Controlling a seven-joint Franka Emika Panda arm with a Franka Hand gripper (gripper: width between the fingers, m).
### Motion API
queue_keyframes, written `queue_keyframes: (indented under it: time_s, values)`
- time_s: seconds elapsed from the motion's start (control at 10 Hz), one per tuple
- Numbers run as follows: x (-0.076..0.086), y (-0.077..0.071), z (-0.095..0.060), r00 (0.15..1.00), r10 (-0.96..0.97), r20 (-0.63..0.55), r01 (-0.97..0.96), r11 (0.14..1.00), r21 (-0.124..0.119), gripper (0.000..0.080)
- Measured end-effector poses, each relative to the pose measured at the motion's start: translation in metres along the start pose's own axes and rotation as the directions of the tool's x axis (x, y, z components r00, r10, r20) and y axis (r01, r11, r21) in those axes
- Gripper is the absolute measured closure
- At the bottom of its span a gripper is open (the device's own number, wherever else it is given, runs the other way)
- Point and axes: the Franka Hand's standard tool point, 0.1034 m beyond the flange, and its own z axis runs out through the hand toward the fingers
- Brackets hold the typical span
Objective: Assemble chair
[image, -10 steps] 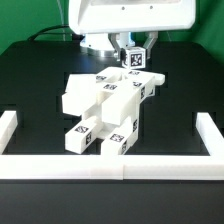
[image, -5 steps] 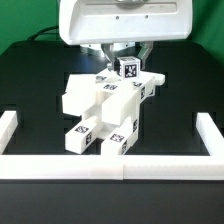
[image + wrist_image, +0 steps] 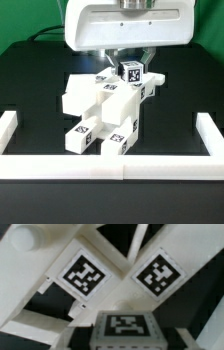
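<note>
The partly built chair (image 3: 103, 108) stands mid-table, a cluster of white slab and leg pieces with black-and-white tags. My gripper (image 3: 131, 66) hangs just above its far end, shut on a small tagged white block (image 3: 131, 72). The block rides close over the chair's rear slab (image 3: 150, 84); I cannot tell whether they touch. In the wrist view the held block (image 3: 125, 326) sits between the jaws with its tag facing the camera. Beyond it are two tagged faces of the chair (image 3: 83, 273), meeting in a V.
A long white border rail (image 3: 110, 169) runs along the front of the black table, with side rails running back at the exterior view's left (image 3: 8, 130) and right (image 3: 211, 132). The large white robot hand (image 3: 125, 24) hides the table's far side.
The gripper with the block has come down and slightly toward the exterior view's left, closer to the chair's rear slab. The chair pieces have not moved.
</note>
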Motion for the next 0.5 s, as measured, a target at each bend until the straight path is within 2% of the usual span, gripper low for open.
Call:
queue_keyframes:
  time_s: [0.5]
  values:
    - [0.0005,0.0054,-0.0004,1.0,0.008,-0.013,-0.008,1.0,-0.007,0.0514]
